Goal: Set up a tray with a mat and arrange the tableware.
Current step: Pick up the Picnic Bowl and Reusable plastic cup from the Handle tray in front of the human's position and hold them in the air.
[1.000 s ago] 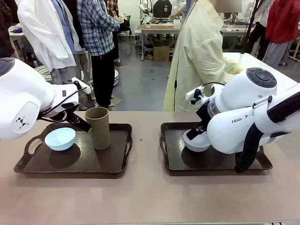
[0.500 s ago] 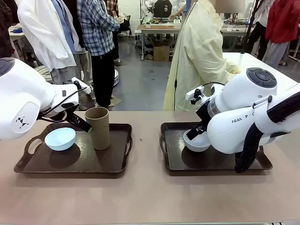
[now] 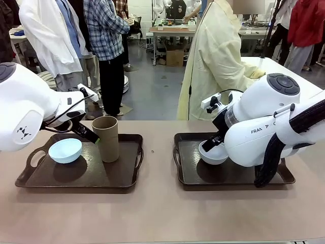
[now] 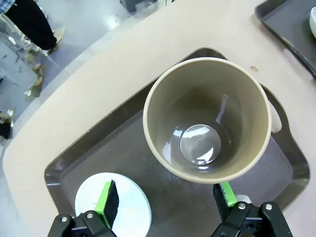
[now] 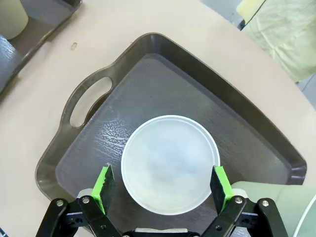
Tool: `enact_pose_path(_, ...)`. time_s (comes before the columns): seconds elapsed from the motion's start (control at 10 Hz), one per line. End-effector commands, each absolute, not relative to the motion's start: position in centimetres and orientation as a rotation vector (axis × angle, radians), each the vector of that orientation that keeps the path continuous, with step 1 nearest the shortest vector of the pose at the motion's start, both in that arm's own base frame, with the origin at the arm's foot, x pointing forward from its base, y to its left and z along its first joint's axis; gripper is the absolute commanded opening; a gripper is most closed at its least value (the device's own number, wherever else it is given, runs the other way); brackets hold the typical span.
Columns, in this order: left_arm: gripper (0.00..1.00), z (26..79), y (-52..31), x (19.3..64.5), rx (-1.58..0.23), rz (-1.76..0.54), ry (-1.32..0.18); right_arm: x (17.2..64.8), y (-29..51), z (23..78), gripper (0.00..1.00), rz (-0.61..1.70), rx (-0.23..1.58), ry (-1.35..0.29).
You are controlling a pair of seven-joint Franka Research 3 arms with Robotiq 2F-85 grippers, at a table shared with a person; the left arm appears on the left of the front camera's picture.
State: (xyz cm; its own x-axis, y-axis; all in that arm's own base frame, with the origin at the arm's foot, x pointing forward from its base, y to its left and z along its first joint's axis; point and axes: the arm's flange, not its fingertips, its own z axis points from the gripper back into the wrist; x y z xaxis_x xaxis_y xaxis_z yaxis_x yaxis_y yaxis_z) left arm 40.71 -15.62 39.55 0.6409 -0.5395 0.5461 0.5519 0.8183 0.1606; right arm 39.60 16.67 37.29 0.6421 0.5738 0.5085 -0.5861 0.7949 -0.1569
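Nothing is seen moved since the earlier frame: left end effector is open with the upright tan-brown cup just ahead on its tray, and right end effector is open astride the pale grey-white bowl.

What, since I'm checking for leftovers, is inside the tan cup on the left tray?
Nothing: the tan cup is empty, its glossy bottom bare. The patch of tray beneath it is hidden by the cup.
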Motion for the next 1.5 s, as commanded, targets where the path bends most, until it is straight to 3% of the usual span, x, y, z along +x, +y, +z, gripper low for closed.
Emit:
enact_pose_path(0.0, 1.0, 39.7, -15.6, 40.7, -0.022, -0.622, -0.618, 39.6, 16.7, 37.3, 1.0, 0.661, 0.023, -0.571)
enact_pose_path(0.3, 1.0, 39.6, -15.6, 40.7, -0.022, -0.622, -0.615, 39.6, 16.7, 37.3, 1.0, 0.661, 0.023, -0.571)
enact_pose_path(0.6, 1.0, 43.8, -14.4, 36.7, 0.104, -0.478, -0.528, 34.9, 15.9, 41.5, 1.0, 0.498, -0.022, -0.424)
enact_pose_path(0.8, 1.0, 45.9, -13.5, 32.7, 0.064, -0.506, -0.373, 30.3, 14.5, 43.4, 1.0, 0.395, -0.069, -0.284)
enact_pose_path(1.1, 1.0, 48.3, -12.0, 28.5, -0.083, -0.524, -0.283, 24.0, 12.0, 44.4, 1.0, 0.33, -0.108, -0.24)
enact_pose_path(1.4, 1.0, 49.2, -9.8, 27.8, -0.09, -0.447, -0.293, 23.6, 8.5, 43.9, 1.0, 0.332, -0.016, -0.271)
